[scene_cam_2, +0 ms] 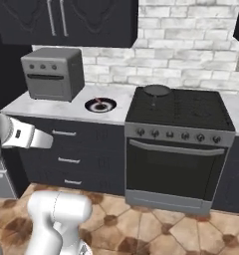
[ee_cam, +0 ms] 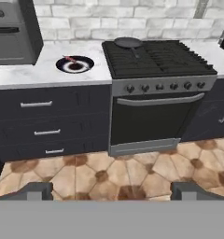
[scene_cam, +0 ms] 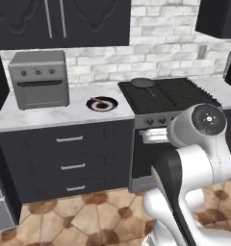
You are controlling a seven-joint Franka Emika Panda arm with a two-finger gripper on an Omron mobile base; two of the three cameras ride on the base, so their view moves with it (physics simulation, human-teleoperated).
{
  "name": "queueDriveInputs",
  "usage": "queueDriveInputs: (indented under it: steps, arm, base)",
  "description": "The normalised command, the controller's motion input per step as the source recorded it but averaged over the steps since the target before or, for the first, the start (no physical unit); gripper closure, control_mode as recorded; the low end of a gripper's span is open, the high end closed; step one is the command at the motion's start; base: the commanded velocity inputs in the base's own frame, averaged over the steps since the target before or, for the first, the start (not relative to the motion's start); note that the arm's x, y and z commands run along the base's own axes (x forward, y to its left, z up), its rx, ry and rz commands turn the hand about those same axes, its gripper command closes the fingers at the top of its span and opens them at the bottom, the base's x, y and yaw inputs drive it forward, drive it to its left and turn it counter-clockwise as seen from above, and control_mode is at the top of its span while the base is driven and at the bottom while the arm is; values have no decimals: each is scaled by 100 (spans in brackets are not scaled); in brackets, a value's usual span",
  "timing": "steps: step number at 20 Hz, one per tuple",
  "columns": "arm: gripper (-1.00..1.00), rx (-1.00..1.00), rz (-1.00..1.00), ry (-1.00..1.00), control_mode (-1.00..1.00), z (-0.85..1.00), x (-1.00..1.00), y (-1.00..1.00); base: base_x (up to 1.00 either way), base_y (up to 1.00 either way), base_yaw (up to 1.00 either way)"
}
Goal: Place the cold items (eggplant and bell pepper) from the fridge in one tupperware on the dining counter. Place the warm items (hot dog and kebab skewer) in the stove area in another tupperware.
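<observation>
A white plate with a dark ring [scene_cam: 102,103] [scene_cam_2: 100,104] [ee_cam: 75,64] sits on the marble counter just left of the stove. Reddish-brown food with a thin stick lies on it, too small to tell hot dog from kebab skewer. My gripper [ee_cam: 111,191] hangs well back from the counter, above the tiled floor and facing the oven door. Its fingertips [ee_cam: 35,190] stand wide apart, open with nothing between them. The eggplant, bell pepper and tupperware are out of view.
A black stove [scene_cam: 168,93] [scene_cam_2: 179,107] [ee_cam: 156,58] carries a dark pan [scene_cam: 143,82] [scene_cam_2: 157,90] [ee_cam: 128,43] on its back left burner. A grey toaster oven [scene_cam: 39,79] [scene_cam_2: 53,73] stands on the counter's left end. Dark drawers [ee_cam: 44,123] run below.
</observation>
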Motion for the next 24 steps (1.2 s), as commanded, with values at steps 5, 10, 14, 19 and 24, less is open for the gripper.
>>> queueDriveInputs:
  steps: [5,10,14,19,24]
  arm:
    - [-100,0,0,0,100,0,0,0]
    - [-100,0,0,0,100,0,0,0]
    - [-100,0,0,0,100,0,0,0]
    - [-100,0,0,0,100,0,0,0]
    - [-100,0,0,0,100,0,0,0]
  base:
    - [100,-28,9]
    - [100,-1,0]
    - [88,0,0]
    - [67,0,0]
    - [56,4,7]
